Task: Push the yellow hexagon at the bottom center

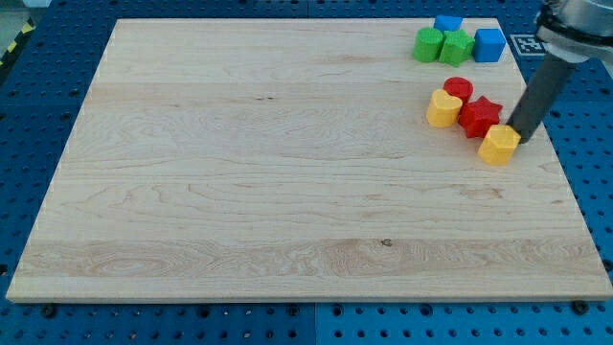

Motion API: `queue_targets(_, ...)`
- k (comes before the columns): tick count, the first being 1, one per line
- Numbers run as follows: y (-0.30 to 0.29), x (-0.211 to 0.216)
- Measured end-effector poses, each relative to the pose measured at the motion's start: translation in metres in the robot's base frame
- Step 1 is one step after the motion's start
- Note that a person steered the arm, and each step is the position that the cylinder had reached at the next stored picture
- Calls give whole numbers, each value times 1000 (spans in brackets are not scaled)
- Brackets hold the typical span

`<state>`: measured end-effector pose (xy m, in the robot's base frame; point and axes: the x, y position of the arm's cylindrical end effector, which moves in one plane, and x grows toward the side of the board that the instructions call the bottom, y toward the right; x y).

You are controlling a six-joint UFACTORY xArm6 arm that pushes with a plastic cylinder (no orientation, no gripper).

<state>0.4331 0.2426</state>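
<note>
yellow hexagon (499,145) sits at the right side of the wooden board (239,192), about mid-depth, well apart from the near centre edge where the task wants it. my tip (522,140) is at its right edge, touching or just about touching, with the rod slanting up and away to the right toward the arm's body at the far right corner. no gripper here, so nothing to call spread or pinched: only a bare rod end, held against the block's right flank. that placement makes sense, i judge: contact on the right and slightly far side lets a push drive the hexagon leftward and nearward, toward the bottom centre. just left of the hexagon and a little farther off, a red star (479,116), close enough that they may touch; cannot tell for sure. left of the star a yellow heart (442,108), and behind them a red round block (459,89), the three bunched together. risk, as a judgement: a push straight left would drag the star along, so the line should angle nearward. far right corner holds a separate group, well apart: green round block (428,44), green star (457,47), blue cube (489,44), and another blue block (447,23) behind, shape unclear. task barely begun.
</note>
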Motion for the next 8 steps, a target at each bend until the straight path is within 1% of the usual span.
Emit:
queue_targets(1, -34, 11)
queue_targets(2, -49, 43)
queue_targets(3, -60, 84)
queue_targets(4, -79, 112)
queue_targets(5, -99, 118)
queue_targets(7, -76, 106)
queue_targets(8, -76, 90)
